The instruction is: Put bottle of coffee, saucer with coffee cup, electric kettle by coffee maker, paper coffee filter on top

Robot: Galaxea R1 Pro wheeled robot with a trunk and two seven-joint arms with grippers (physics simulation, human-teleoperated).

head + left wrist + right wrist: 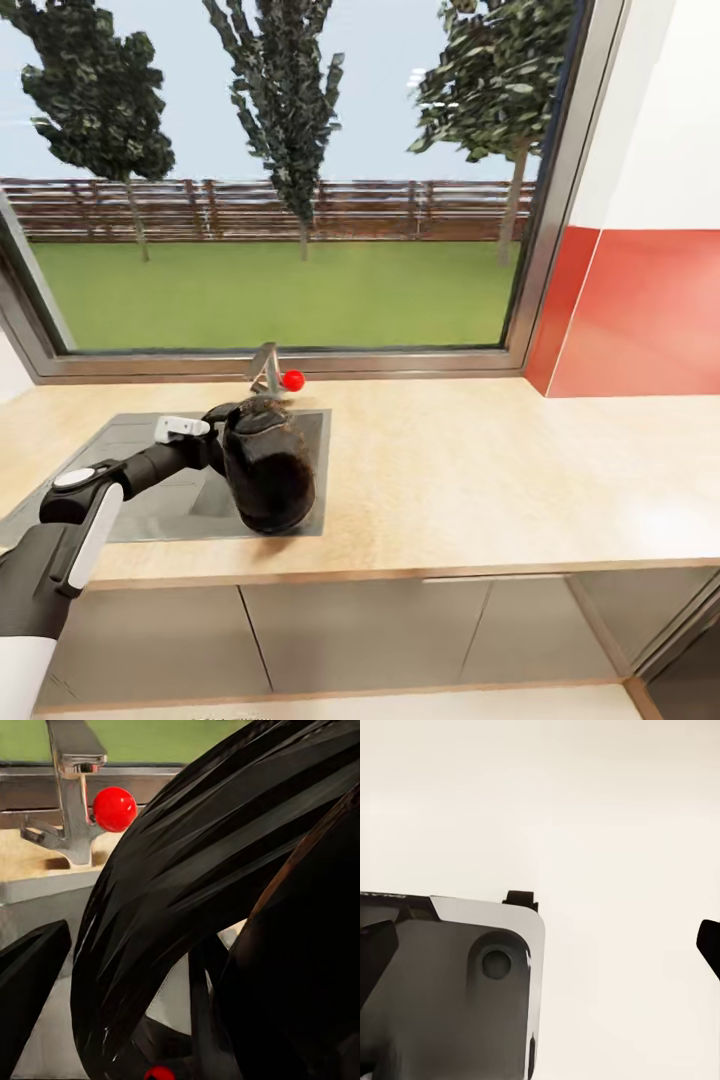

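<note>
The electric kettle [268, 465], dark and rounded, leans over the right part of the sink [130, 500] set in the kitchen countertop [480, 470]. My left gripper [222, 442] is shut on its black loop handle [172, 892]. Up close, one left finger [30, 994] shows beside the handle, and the kettle's small red dot [159, 1072] shows below it. I cannot tell whether the kettle's base touches the counter. My right gripper [540, 949] is open with nothing between its fingertips, over a pale surface. The coffee maker, bottle of coffee, saucer, coffee cup and kitchen shelf are out of view.
A steel faucet [264, 368] with a red knob [293, 380] stands behind the sink, under a wide window. A red wall panel [640, 310] stands behind the counter's right part. Grey cabinet fronts [400, 630] run below. A glossy grey rounded body [457, 997] lies under the right gripper.
</note>
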